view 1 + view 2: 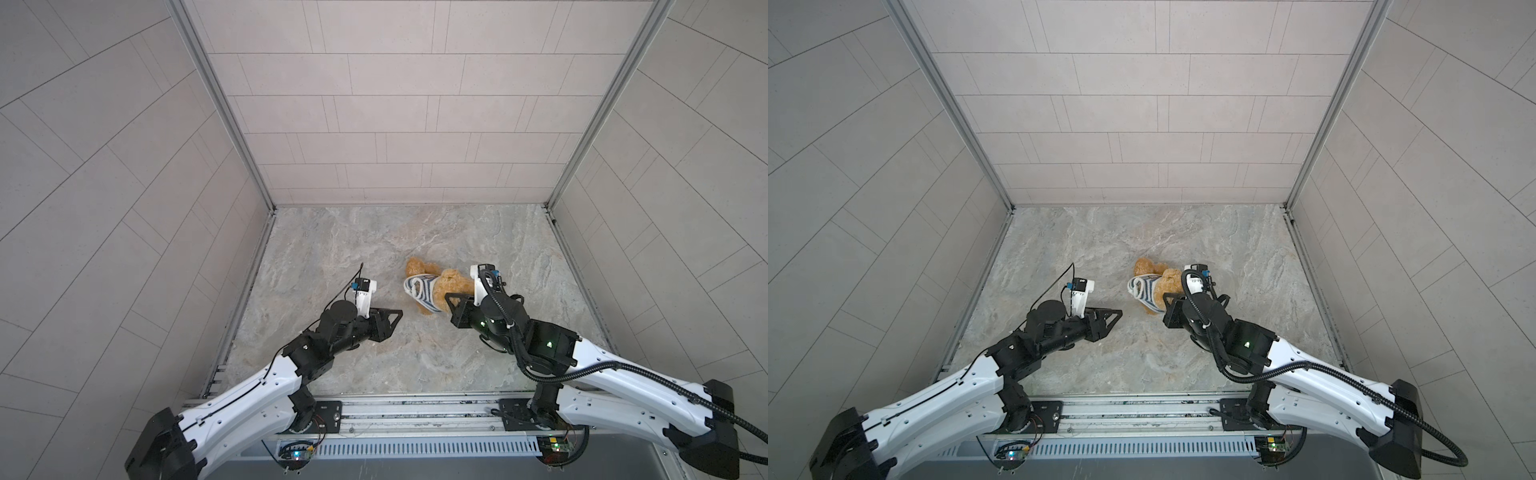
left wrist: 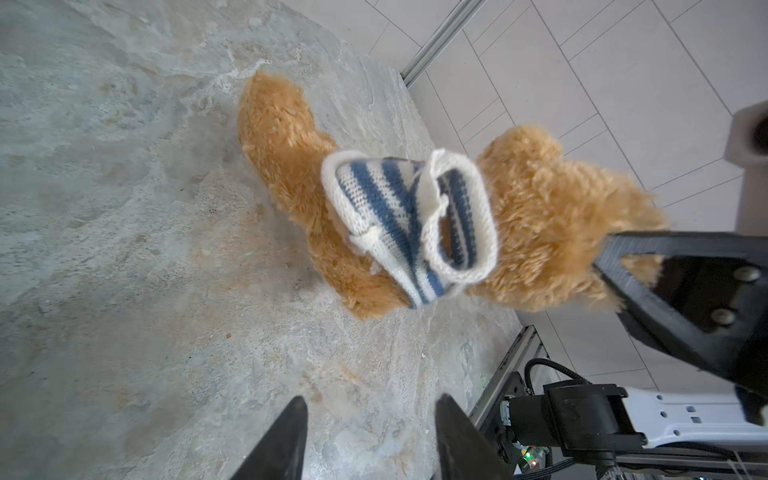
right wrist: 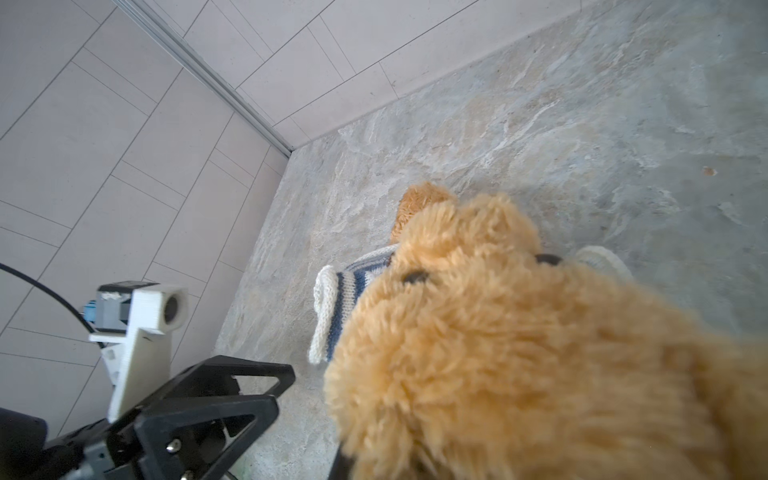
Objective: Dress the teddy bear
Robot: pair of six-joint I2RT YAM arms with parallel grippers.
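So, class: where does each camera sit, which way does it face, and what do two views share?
Both top views: overhead, facing down on the grey marbled table; both arms show.
Left wrist: past the open left gripper toward the fluffy golden-brown teddy bear and the blue-and-white striped knitted shirt.
Right wrist: close on the bear's head; left gripper shows.
Wrist views share bear and shirt.

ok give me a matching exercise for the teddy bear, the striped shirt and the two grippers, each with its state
Things:
1 teddy bear
2 striped shirt
3 left gripper
4 right gripper

States:
A open, nothing between its jaws
B bunched round the bear's middle
C shut on the bear's head
D golden-brown, legs touching the table

Pairs: 1-D, 2-B, 3-A, 4-C
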